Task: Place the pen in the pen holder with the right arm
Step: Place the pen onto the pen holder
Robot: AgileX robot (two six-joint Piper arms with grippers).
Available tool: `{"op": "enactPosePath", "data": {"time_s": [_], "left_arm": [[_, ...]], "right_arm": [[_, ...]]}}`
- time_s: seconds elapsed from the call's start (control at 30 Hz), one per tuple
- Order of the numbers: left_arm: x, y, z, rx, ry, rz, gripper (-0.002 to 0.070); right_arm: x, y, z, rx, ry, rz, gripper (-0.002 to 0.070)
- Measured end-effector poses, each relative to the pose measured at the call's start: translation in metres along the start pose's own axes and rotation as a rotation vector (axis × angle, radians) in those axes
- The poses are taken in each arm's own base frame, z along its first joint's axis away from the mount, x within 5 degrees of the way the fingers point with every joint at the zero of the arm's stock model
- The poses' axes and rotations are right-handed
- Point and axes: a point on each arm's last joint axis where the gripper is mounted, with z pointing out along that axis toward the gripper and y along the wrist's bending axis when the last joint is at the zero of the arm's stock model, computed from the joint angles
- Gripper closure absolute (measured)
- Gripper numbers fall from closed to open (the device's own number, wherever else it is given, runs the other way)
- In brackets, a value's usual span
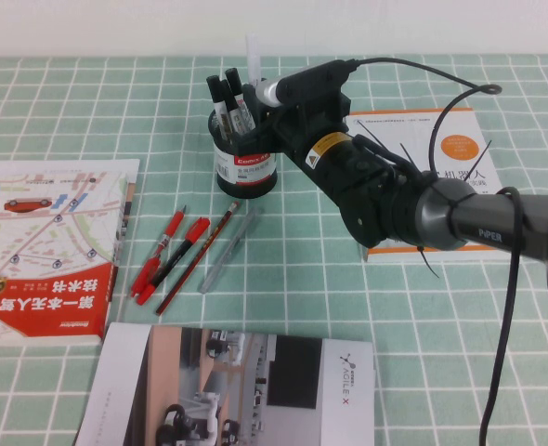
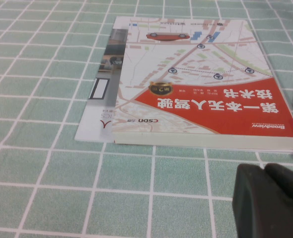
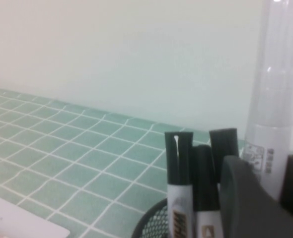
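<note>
Nearest the high camera I saw a grey and white glossy brochure [image 1: 255, 390] at the near edge of the green-checked tablecloth [image 1: 441, 372]. Beyond it lay two red pens [image 1: 167, 251], a dark red pencil [image 1: 200, 255] and a translucent grey pen [image 1: 229, 246], fanned side by side. A red and white map-covered book [image 1: 42, 246] sat at the left edge, a white book with an orange circle [image 1: 441, 153] toward the far right. The small round black wire-mesh pen holder [image 1: 246, 153] stood near the far edge with black-capped white markers [image 1: 228, 102] in it. The black right arm [image 1: 423, 209] reached to it, and the right gripper [image 1: 260, 93] was clamped on the thick white marker pen [image 1: 253, 56], upright above the holder's rim, its lower end hidden.

From the left wrist, the left gripper [image 2: 268, 201] hovered over the cloth beside the map book [image 2: 206, 84]; its jaws were shut on nothing.

From the right wrist, the white pen [image 3: 273, 99] stood between the black fingers [image 3: 246, 198], just beside the markers [image 3: 179, 183] in the mesh cup [image 3: 154, 223].
</note>
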Motion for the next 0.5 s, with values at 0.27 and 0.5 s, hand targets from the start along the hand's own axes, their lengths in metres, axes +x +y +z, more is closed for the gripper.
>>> {"op": "enactPosePath", "data": {"time_s": [0.27,0.5], "left_arm": [[0.0,0.0,0.0,0.0,0.0,0.0,0.0679],[0.0,0.0,0.0,0.0,0.0,0.0,0.0679]], "right_arm": [[0.0032,-0.0002,-0.0001,0.003,0.035,0.001,0.053],[0.0052,-0.0004,-0.0002,0.005,0.057,0.002,0.0344]]}}
